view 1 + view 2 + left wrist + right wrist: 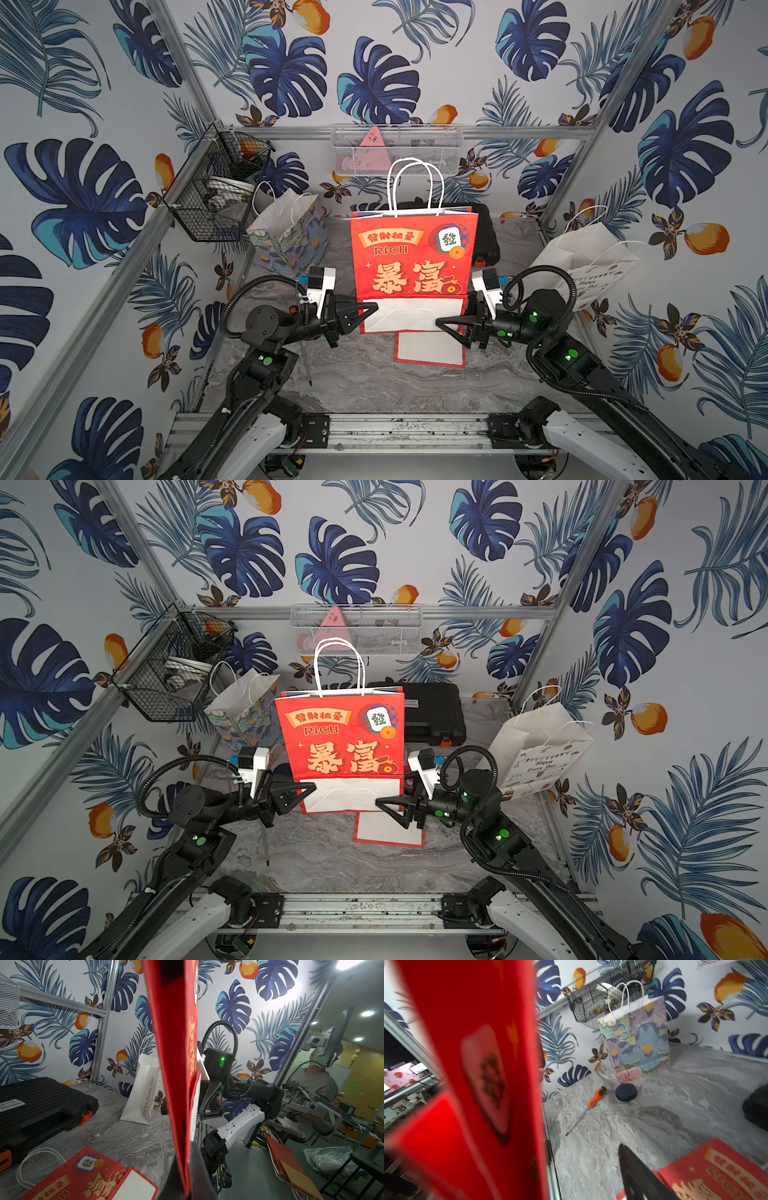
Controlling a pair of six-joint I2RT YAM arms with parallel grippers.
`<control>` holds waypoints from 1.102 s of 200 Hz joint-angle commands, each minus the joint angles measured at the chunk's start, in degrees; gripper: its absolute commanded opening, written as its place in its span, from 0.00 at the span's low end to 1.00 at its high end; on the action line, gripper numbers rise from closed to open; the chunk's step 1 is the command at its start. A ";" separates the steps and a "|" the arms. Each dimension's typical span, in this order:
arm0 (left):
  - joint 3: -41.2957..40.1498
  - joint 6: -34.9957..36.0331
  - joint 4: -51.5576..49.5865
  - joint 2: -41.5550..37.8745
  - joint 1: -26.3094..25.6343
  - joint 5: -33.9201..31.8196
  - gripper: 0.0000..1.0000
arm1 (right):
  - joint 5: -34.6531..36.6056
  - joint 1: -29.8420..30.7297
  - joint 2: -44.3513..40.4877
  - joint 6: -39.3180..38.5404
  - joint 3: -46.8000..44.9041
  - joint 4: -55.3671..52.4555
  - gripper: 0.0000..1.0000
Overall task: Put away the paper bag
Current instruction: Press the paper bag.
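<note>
Even bright light; blurry right wrist view.

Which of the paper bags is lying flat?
The folded red bag on the table; the other red bag, the floral bag and the white bag all stand upright.

A case [486, 241] lies on the table [353, 382] behind the paper bag [413, 253].

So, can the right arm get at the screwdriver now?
Probably not. The screwdriver lies to the left of the upright red bag, which the left end effector holds, and the left arm hangs over part of it in both top views.
</note>
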 commanded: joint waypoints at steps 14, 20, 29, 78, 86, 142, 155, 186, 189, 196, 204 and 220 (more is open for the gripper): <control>-0.60 -0.21 -0.25 -0.40 0.07 0.75 0.00 | -1.99 0.08 2.58 7.66 -0.48 14.89 0.29; -0.56 -0.04 -0.66 -0.24 0.07 0.80 0.00 | -1.73 0.08 3.23 7.83 -0.44 15.36 0.19; -0.56 0.19 -1.21 -0.17 0.07 1.05 0.00 | -1.31 0.08 3.88 8.16 -0.54 16.54 0.04; 2.78 4.22 -10.52 2.26 0.07 -0.31 0.38 | 0.08 0.08 3.73 8.94 -2.24 17.04 0.00; 2.56 2.91 -8.36 2.71 0.07 -0.07 0.42 | 0.08 0.07 3.20 8.37 -2.33 15.62 0.00; 1.99 -1.03 1.25 5.36 0.07 -1.21 0.00 | -0.79 0.08 0.36 4.97 -2.92 6.30 0.00; 2.00 -1.55 2.11 5.56 0.09 -1.28 0.00 | -1.14 0.08 -0.01 4.44 -2.92 5.34 0.00; 3.27 -2.01 1.50 6.24 0.10 -1.36 0.39 | -1.67 0.09 -0.36 2.28 -2.80 2.45 0.00; 3.35 -1.97 1.48 6.20 0.07 -1.32 0.38 | -1.75 0.08 -0.36 2.03 -2.74 2.19 0.00; 3.48 -1.73 1.62 6.27 0.07 -1.31 0.27 | -1.83 0.08 -0.40 1.74 -2.70 1.80 0.00; 3.57 -1.54 1.54 6.24 0.09 -1.75 0.08 | -1.94 0.08 -0.35 1.60 -2.82 1.42 0.00; 4.00 -0.31 -0.92 5.95 0.07 -2.93 0.00 | -2.03 0.08 -0.61 1.61 -2.96 1.12 0.00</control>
